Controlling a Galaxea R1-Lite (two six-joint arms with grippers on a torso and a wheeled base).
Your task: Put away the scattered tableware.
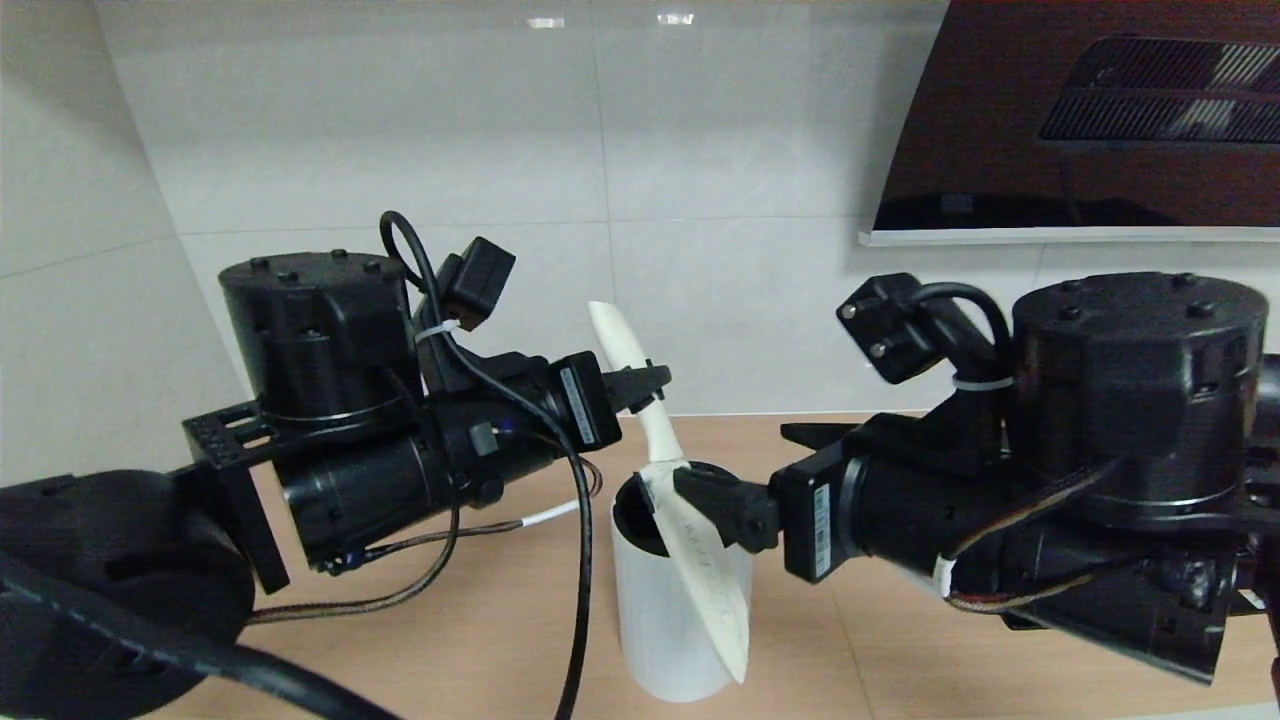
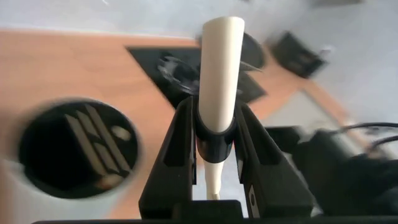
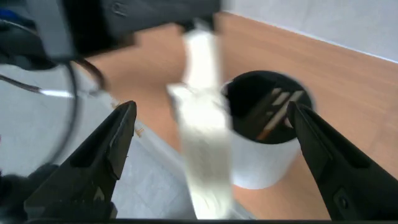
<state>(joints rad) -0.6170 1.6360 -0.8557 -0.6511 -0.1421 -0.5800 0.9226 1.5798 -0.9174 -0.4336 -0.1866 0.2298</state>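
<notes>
A white knife (image 1: 690, 540) hangs tilted over a white cylindrical holder (image 1: 660, 620) on the wooden counter, its blade end low in front of the holder's wall. My left gripper (image 1: 648, 392) is shut on the knife's handle (image 2: 219, 68), as the left wrist view shows. My right gripper (image 1: 738, 456) is level with the holder's rim. It stands open, its fingers (image 3: 112, 149) wide apart on either side of the knife (image 3: 202, 143). No utensils lie inside the holder (image 2: 78, 146) (image 3: 261, 130).
The wooden counter (image 1: 480, 620) runs back to a white tiled wall (image 1: 720, 180). A dark range hood (image 1: 1080, 120) hangs at the upper right. A black cooktop (image 2: 174, 68) lies farther along the counter.
</notes>
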